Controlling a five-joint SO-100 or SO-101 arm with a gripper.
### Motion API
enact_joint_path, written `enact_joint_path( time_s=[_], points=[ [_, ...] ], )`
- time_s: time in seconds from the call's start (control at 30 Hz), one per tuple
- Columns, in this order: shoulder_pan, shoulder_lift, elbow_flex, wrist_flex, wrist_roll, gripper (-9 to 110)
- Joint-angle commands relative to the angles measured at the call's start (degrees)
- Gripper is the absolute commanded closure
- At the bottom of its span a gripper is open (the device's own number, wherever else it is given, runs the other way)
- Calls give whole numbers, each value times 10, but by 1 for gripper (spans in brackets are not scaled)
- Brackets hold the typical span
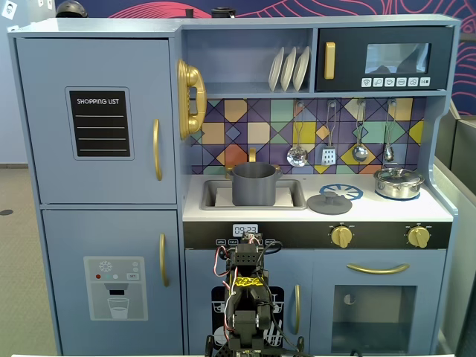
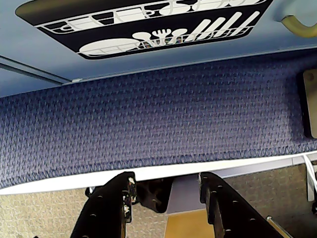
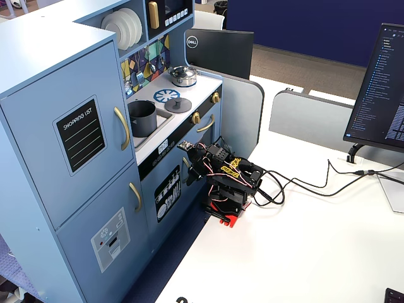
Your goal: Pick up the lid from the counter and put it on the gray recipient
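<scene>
Resting on the toy kitchen's counter (image 1: 439,212) in a fixed view, the lid (image 1: 329,201) lies just right of the sink, where the gray recipient (image 1: 254,184) stands. In the wrist view, we see the fingers (image 2: 166,191) parted and empty above blue carpet. In another fixed view, we find the folded arm (image 3: 224,180) on the white tabletop (image 3: 297,252), well below the lid (image 3: 178,103).

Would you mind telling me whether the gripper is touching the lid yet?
Apart. In a fixed view the gripper is folded low below the counter, while the lid lies up on the counter.
</scene>
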Motion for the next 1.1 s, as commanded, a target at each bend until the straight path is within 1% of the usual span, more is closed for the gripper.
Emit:
enact_joint_path(
  time_s=[0.0, 0.3, 0.43, 0.53, 0.67, 0.83, 0.93, 1.07],
  points=[
    [28, -4, 14, 99, -2, 101],
    [28, -4, 14, 99, 0, 101],
    [32, -4, -4, 64, 11, 101],
    [27, -28, -77, 29, 11, 101],
    [27, -132, -249, 9, 13, 101],
    [59, -232, -450, -23, -30, 101],
    [83, -261, -504, -53, -63, 101],
    [142, -261, -497, -157, -103, 101]
  ],
)
